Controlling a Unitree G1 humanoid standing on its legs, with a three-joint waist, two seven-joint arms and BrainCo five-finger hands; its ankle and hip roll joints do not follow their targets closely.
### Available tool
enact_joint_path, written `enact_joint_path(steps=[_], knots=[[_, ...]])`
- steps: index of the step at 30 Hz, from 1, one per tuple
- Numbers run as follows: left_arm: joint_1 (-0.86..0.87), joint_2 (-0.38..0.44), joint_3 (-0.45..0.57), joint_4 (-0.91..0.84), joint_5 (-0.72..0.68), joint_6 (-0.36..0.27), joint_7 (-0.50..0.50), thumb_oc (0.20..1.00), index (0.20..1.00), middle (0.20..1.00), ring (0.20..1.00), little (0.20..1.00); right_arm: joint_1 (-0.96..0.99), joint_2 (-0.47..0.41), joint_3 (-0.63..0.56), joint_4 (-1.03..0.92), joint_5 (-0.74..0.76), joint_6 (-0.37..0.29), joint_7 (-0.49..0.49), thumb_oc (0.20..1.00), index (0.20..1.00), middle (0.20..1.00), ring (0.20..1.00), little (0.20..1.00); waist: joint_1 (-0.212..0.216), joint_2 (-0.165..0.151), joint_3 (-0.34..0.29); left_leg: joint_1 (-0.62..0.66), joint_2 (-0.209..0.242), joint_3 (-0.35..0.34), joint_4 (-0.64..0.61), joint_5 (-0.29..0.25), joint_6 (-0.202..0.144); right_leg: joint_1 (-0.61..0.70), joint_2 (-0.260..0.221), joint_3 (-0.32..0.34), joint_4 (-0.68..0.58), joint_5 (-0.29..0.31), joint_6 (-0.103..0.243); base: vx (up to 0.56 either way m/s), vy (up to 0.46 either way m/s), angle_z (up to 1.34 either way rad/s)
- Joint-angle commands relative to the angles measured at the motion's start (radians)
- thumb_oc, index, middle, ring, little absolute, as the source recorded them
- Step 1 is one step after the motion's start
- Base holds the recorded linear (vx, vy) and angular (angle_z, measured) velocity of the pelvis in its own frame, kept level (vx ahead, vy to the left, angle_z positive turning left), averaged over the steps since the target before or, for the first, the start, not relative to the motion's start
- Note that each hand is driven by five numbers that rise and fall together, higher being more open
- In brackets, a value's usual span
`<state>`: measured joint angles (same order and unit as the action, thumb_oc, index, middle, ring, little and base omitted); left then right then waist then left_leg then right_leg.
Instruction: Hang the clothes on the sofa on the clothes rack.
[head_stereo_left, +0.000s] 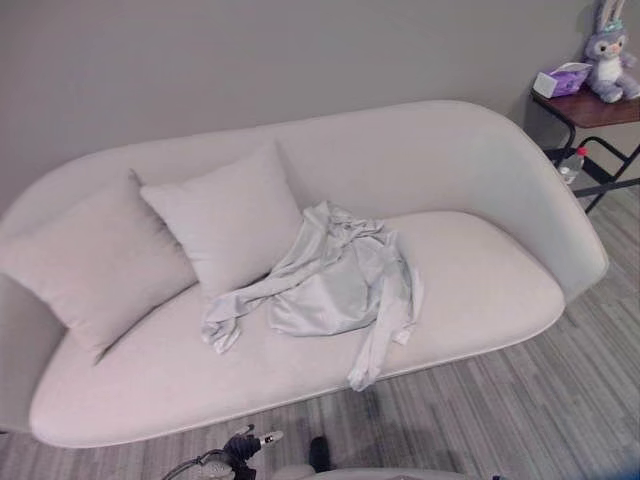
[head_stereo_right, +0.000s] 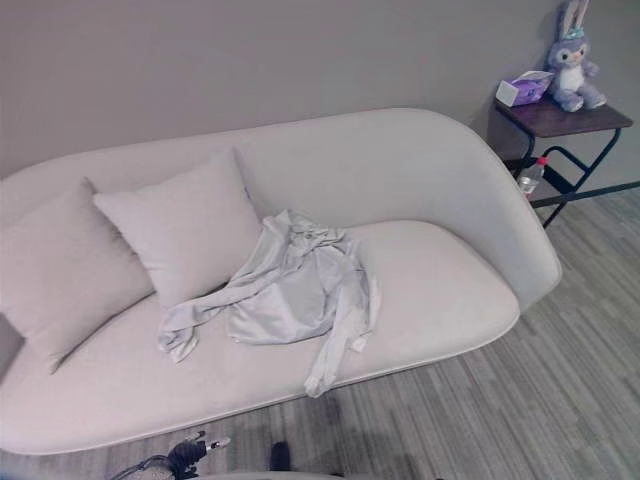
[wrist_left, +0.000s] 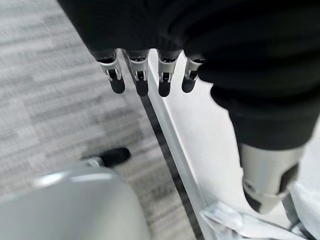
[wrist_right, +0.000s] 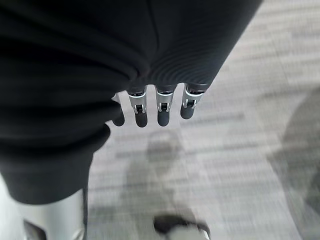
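A pale grey-green long-sleeved garment lies crumpled on the middle of the seat of a cream sofa. One sleeve stretches toward the pillows, and the other sleeve hangs over the seat's front edge. My left hand hangs open over the floor beside the sofa's front edge, fingers straight and empty. A bit of the pale cloth shows past its thumb. My right hand is open too, with straight fingers over the grey floor and nothing in it.
Two cream pillows lean against the sofa's left backrest. At the far right stands a dark side table with a plush rabbit and a tissue box; a bottle sits below. Grey plank floor runs in front.
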<state>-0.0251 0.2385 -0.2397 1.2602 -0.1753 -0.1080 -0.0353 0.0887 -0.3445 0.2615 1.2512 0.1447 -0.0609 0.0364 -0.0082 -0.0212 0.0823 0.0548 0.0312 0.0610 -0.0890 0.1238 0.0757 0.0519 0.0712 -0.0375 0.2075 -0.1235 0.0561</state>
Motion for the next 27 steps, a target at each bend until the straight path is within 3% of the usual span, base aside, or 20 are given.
enact_joint_path(steps=[1,5,6,9,12,19,26,27], knots=[[-0.02,0.015,0.014,0.019,0.015,-0.01,0.006,1.0,1.0,1.0,1.0,1.0,-0.007,-0.014,-0.009,-0.002,-0.016,-0.015,0.0,1.0,1.0,1.0,1.0,1.0,0.047,-0.015,-0.04,-0.007,-0.081,0.039,0.002,-0.116,-0.091,0.025,-0.115,0.009,-0.165,0.075,0.065,0.03,0.148,-0.4],[-0.039,0.032,0.001,-0.005,0.006,-0.008,0.008,1.0,1.0,1.0,1.0,1.0,-0.018,-0.015,-0.009,-0.018,-0.014,-0.015,-0.003,1.0,1.0,1.0,1.0,1.0,0.018,-0.005,0.015,0.013,-0.077,0.026,0.002,-0.117,-0.067,-0.131,-0.126,0.021,0.133,0.113,0.087,-0.04,0.125,0.07],[-0.044,0.037,-0.003,-0.006,0.015,-0.007,0.009,1.0,1.0,1.0,1.0,1.0,-0.015,-0.015,-0.01,-0.019,-0.015,-0.015,-0.005,1.0,1.0,1.0,1.0,1.0,0.016,-0.002,0.016,0.019,-0.076,0.023,0.002,-0.122,-0.068,-0.137,-0.135,0.018,0.13,0.106,0.085,0.01,0.055,0.13],[-0.052,0.046,-0.006,-0.002,0.02,-0.009,0.011,1.0,1.0,1.0,1.0,1.0,-0.009,-0.018,-0.018,-0.002,-0.02,-0.012,-0.01,1.0,1.0,1.0,1.0,1.0,0.016,-0.008,0.004,0.028,-0.068,0.029,0.002,-0.139,-0.081,-0.13,-0.181,-0.038,-0.027,0.128,0.082,0.08,-0.048,0.21],[-0.05,0.046,-0.002,0.01,0.016,-0.011,0.009,1.0,1.0,1.0,1.0,1.0,-0.004,-0.018,-0.017,0.008,-0.022,-0.011,-0.009,1.0,1.0,1.0,1.0,1.0,0.007,-0.026,-0.003,0.043,-0.08,0.022,0.002,-0.158,-0.082,-0.131,-0.155,-0.008,-0.146,0.166,0.091,0.09,-0.05,-0.13],[-0.051,0.036,-0.006,0.013,0.019,-0.015,0.011,1.0,1.0,1.0,1.0,1.0,0.015,-0.013,-0.002,-0.002,-0.018,-0.017,-0.007,1.0,1.0,1.0,1.0,1.0,0.006,-0.047,-0.009,0.054,-0.076,0.016,0.002,-0.165,-0.094,-0.08,-0.115,0.014,-0.233,0.181,0.085,0.06,-0.092,0.11],[-0.045,0.015,-0.014,0.014,0.007,-0.016,0.009,1.0,1.0,1.0,1.0,1.0,0.018,-0.015,-0.005,0.006,-0.004,-0.022,-0.005,1.0,1.0,1.0,1.0,1.0,0.002,-0.049,-0.025,0.084,-0.05,0.01,0.002,-0.17,-0.11,-0.027,-0.088,0.015,-0.276,0.172,0.066,0.09,-0.115,0.09],[-0.047,0.013,-0.012,-0.003,-0.007,-0.017,0.013,1.0,1.0,1.0,1.0,1.0,0.02,-0.018,-0.014,-0.005,0.01,-0.028,-0.005,1.0,1.0,1.0,1.0,1.0,-0.001,-0.053,-0.018,0.064,-0.042,0.009,0.069,-0.189,-0.118,-0.017,-0.083,0.011,-0.277,0.16,0.057,0.03,-0.111,0.04]])
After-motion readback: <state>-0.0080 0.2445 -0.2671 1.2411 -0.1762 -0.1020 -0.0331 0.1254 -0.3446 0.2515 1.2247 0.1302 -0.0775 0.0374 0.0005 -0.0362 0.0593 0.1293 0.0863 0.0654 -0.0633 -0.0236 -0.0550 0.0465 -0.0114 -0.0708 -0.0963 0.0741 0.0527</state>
